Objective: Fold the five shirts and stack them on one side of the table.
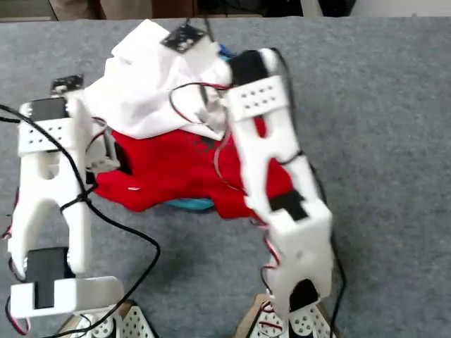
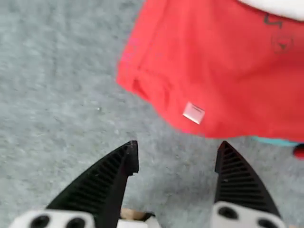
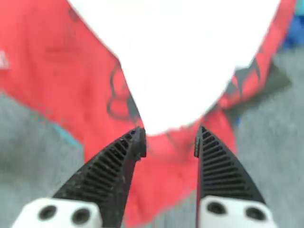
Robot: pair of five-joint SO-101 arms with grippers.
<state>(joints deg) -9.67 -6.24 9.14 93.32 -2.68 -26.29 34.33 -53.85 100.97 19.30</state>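
A heap of shirts lies at the table's far middle: a crumpled white shirt (image 1: 144, 88) on top, a red shirt (image 1: 169, 172) spread under it, and a teal edge (image 1: 192, 204) poking out in front. My left gripper (image 2: 178, 154) is open over bare table, just short of the red shirt's (image 2: 213, 61) hem with its small white tag (image 2: 194, 113). My right gripper (image 3: 171, 137) is open above the heap, its tips at the edge of the white shirt (image 3: 180, 57) where it overlaps the red shirt (image 3: 52, 76). Nothing is held.
The grey felt table (image 1: 380, 127) stretches wide to the right of the heap. A blue bit of cloth (image 1: 225, 51) shows behind the white shirt. Loose cables (image 1: 134, 236) trail near the left arm's base (image 1: 63, 292).
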